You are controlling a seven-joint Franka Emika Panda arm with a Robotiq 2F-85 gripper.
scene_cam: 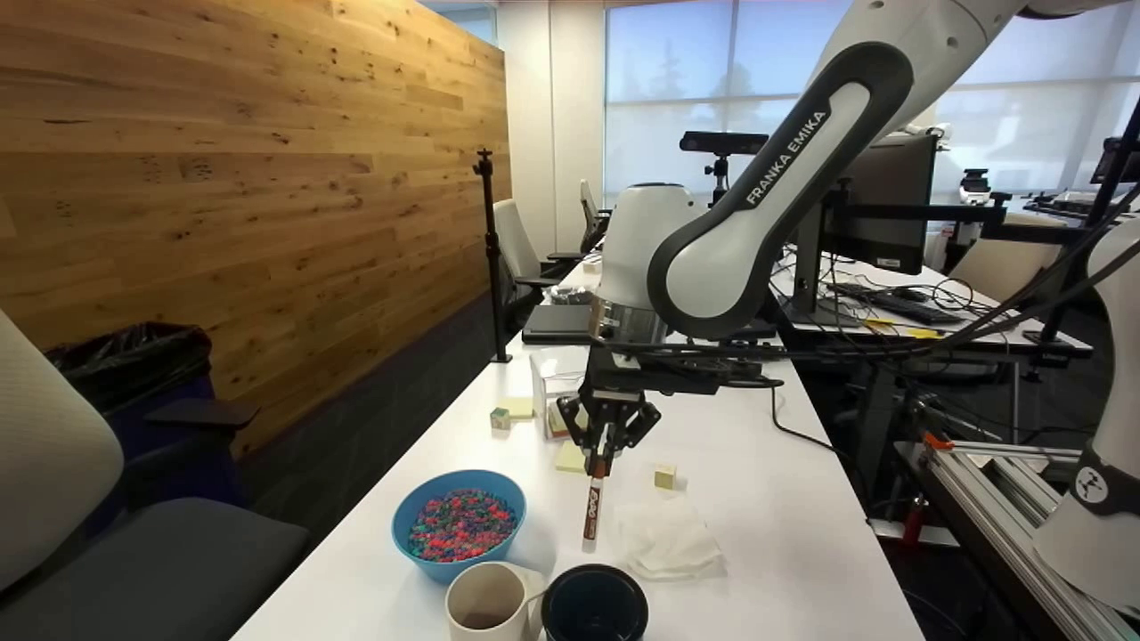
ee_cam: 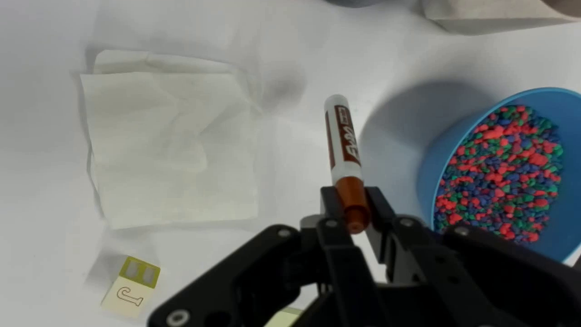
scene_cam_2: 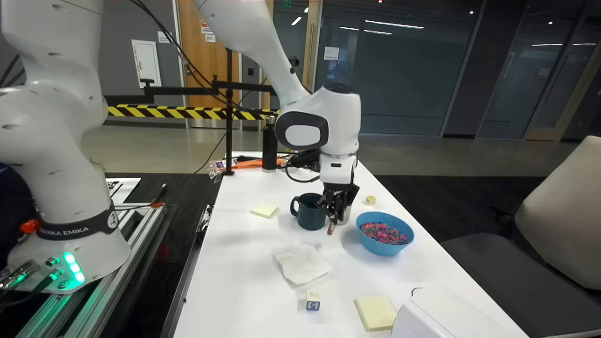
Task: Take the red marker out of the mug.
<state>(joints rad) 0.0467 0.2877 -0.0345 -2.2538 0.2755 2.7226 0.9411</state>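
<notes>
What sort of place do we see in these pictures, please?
Most likely an office, perhaps used also as a robotics lab: the exterior views show an office chair, a computer monitor and a robot arm.

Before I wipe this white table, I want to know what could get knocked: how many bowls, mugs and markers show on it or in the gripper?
Bowls: 1, the blue bowl
Mugs: 2, the dark mug and the beige mug
Markers: 1, the red-brown marker, held in the gripper
Total: 4
</notes>
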